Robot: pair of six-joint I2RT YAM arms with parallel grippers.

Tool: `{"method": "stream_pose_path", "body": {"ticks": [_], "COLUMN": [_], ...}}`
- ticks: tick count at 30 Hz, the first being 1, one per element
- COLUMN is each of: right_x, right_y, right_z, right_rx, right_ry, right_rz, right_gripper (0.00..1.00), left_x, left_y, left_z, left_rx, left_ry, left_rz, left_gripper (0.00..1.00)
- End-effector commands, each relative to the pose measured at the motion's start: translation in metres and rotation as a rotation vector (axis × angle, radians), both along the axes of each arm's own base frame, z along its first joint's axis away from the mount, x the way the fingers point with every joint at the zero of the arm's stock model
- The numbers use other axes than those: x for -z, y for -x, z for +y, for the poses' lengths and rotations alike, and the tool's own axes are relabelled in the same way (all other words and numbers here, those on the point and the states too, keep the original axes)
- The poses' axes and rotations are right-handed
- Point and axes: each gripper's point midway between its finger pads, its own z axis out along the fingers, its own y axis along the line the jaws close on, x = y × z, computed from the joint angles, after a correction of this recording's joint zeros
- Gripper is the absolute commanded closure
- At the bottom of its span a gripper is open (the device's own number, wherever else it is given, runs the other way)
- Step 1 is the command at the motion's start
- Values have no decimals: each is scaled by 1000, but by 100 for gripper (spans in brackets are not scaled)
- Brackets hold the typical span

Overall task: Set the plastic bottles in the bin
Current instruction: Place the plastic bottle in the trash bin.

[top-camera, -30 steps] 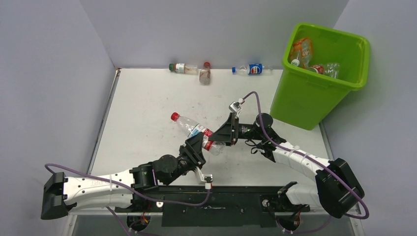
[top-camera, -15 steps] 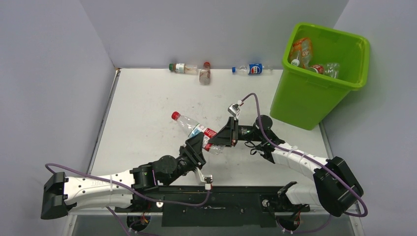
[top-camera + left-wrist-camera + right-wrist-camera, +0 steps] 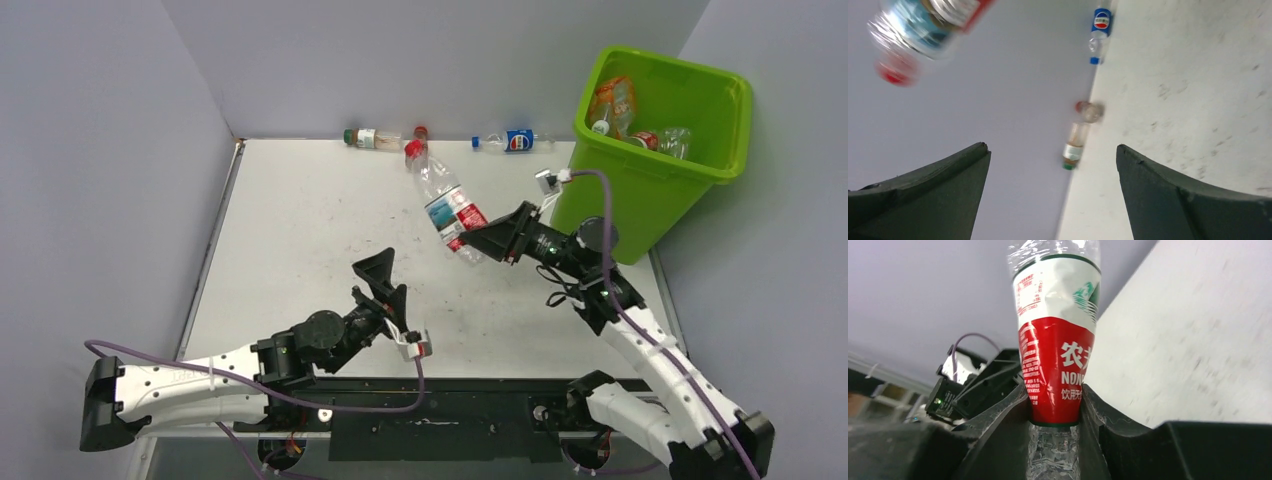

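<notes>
Bottles are contained in the tall lime-green plastic bin [image 3: 640, 200], which is stood at the far right corner of the white table [image 3: 290, 220]. A crumpled orange plastic bottle [image 3: 612, 100] is leant against its far-left inner wall, and a clear plastic bottle with a red label [image 3: 665, 140] is seen beside it (whether more lie beneath cannot be told). A clear plastic bottle with a red-and-white label and a red cap [image 3: 447, 200] is clamped around its lower body by the right gripper [image 3: 482, 240]. It is held off the table, left of the bin and outside it. Its long axis is tilted, with the cap pointed up and toward the back wall and the base turned toward the gripper. The left gripper [image 3: 385, 275] is spread wide with nothing in it, near the front edge. Three further bottles are laid along the back wall: a green-capped clear bottle [image 3: 365, 138], a red-capped bottle [image 3: 1089, 111] and a blue-labelled bottle [image 3: 512, 140].
</notes>
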Motion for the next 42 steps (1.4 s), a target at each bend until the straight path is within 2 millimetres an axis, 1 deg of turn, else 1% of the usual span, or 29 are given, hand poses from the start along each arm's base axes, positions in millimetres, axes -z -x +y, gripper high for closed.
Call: {"method": "stream_pose_path", "body": {"ticks": [1, 2, 3, 4, 5, 6, 7, 8, 10, 11, 12, 14, 15, 16, 19, 22, 26, 29, 32, 36, 37, 38, 40, 42], "right_x": [-55, -60, -61, -62, -60, -55, -53, -47, -43, -41, -43, -46, -47, -47, -43, -41, -30, -23, -20, -18, -17, -15, -11, -8], "right_y": [-15, -14, -12, -10, -10, -10, -10, -10, -8, -6, -2, 7, 11, 14, 22, 30, 34, 41, 44, 49, 50, 51, 52, 51], "right_z": [-45, -51, -55, -58, -60, -61, -63, -64, -67, -69, -70, -70, -69, -67, -58, -52, -39, -27, -22, -15, -13, -11, -7, -4], "right_rx": [336, 368, 386, 397, 409, 420, 432, 442, 459, 466, 468, 452, 444, 426, 370, 337, 298, 258, 235, 208, 199, 191, 176, 170], "right_ry": [183, 184, 186, 187, 187, 187, 181, 179, 162, 153, 141, 108, 89, 72, 10, -65, -79, -85, -94, -95, -95, -90, -77, -59], "right_rz": [-392, -423, -445, -472, -486, -496, -513, -525, -565, -584, -614, -658, -672, -675, -665, -655, -633, -621, -610, -604, -602, -597, -588, -572], "right_gripper": [95, 95, 95, 95, 95, 95, 95, 95, 95, 95, 95, 95, 95, 95, 95, 95, 95, 95, 95, 95, 95, 95, 95, 95], "left_x": [-44, -45, -53, -54, -63, -72, -92, -106, -129, -137, -144, -150, -150, -151, -147, -142, -143, -141, -132, -129, -129, -129, -128, -125], "left_y": [7, 9, 13, 17, 23, 26, 31, 28, 20, 14, 7, 7, 8, 11, 13, 14, 20, 21, 11, 12, 13, 14, 15, 17], "left_z": [1, -2, -7, -12, -20, -26, -34, -36, -36, -34, -32, -34, -38, -42, -57, -64, -75, -88, -95, -96, -95, -94, -93, -95], "left_rx": [-23, -27, -18, -4, 40, 103, 193, 249, 388, 458, 531, 687, 744, 793, 845, 874, 882, 839, 735, 724, 732, 741, 751, 747], "left_ry": [444, 504, 580, 631, 749, 803, 971, 1111, 1314, 1385, 1431, 1472, 1466, 1449, 1396, 1409, 1393, 1364, 1366, 1362, 1367, 1371, 1371, 1366], "left_rz": [360, 446, 526, 621, 749, 819, 962, 1082, 1303, 1402, 1466, 1574, 1607, 1631, 1708, 1683, 1611, 1560, 1554, 1526, 1518, 1511, 1507, 1522], "left_gripper": [4, 4, 4, 4, 4, 4, 4, 4, 4, 4, 4, 4, 4, 4, 4, 4, 4, 4, 4, 4, 1, 6, 22, 34]}}
